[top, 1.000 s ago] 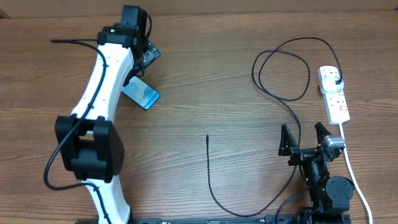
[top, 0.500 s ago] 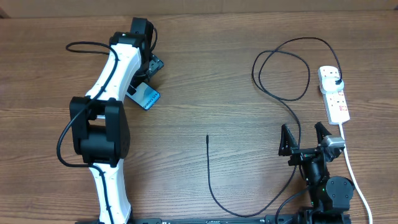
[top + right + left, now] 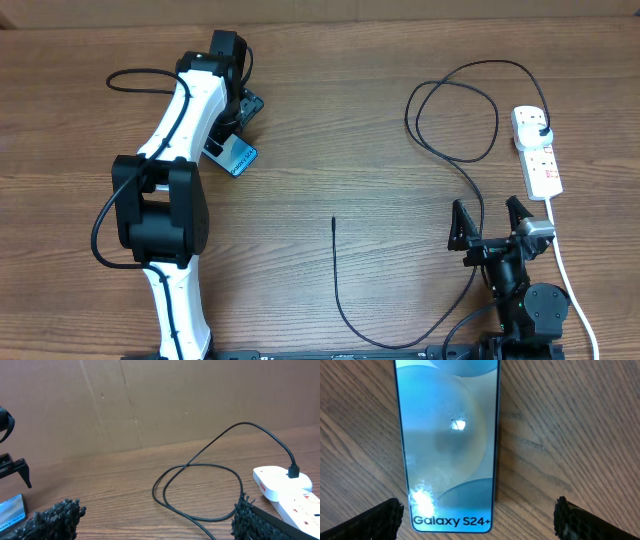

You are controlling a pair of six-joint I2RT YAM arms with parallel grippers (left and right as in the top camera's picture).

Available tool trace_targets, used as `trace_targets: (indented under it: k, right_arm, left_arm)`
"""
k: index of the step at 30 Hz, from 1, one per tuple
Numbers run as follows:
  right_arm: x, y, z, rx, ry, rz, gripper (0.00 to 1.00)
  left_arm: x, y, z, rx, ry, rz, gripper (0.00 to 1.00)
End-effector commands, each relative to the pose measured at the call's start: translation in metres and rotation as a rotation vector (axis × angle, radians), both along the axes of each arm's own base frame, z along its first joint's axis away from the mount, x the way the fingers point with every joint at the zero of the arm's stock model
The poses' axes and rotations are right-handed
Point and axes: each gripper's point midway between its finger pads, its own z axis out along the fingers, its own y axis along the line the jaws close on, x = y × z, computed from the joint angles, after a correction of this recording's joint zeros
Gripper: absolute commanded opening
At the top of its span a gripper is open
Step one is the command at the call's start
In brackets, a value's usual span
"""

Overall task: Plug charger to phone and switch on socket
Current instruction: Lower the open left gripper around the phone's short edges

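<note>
Shows left hand (image 3: 479, 520) spread wide above phone (image 3: 449, 435) flat on wooden desk (image 3: 570, 420); right hand (image 3: 490, 224) spread too, near socket (image 3: 537, 152) with charger (image 3: 335, 262) plugged in, tip lying free

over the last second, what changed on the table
The left arm swung its elbow toward the table's middle, then stopped, leaving the left gripper open over the phone. Nothing was gripped or let go. The phone, charger, socket and open right gripper stayed put.
</note>
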Motion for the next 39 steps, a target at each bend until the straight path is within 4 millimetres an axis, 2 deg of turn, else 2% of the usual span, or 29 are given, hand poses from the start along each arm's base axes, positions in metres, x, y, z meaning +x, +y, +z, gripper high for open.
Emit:
trace_targets:
  k: [1, 14, 17, 25, 39]
  right_arm:
    - [0.000, -0.001, -0.002, 0.003, -0.003, -0.004, 1.00]
    - [0.000, -0.001, -0.002, 0.003, -0.003, -0.005, 1.00]
    - [0.000, -0.001, -0.002, 0.003, -0.003, -0.005, 1.00]
    - [0.000, -0.001, -0.002, 0.003, -0.003, -0.005, 1.00]
    - [0.000, -0.001, -0.002, 0.003, -0.003, -0.005, 1.00]
  left_arm:
    - [0.005, 0.006, 0.002, -0.014, -0.015, 0.042, 1.00]
    - [0.009, 0.014, -0.004, 0.001, -0.019, 0.059, 1.00]
    - [0.008, 0.018, -0.013, 0.004, 0.002, 0.067, 1.00]
    - [0.003, 0.021, -0.056, 0.002, 0.084, 0.072, 1.00]
    - [0.006, 0.022, -0.057, 0.003, 0.073, 0.063, 1.00]
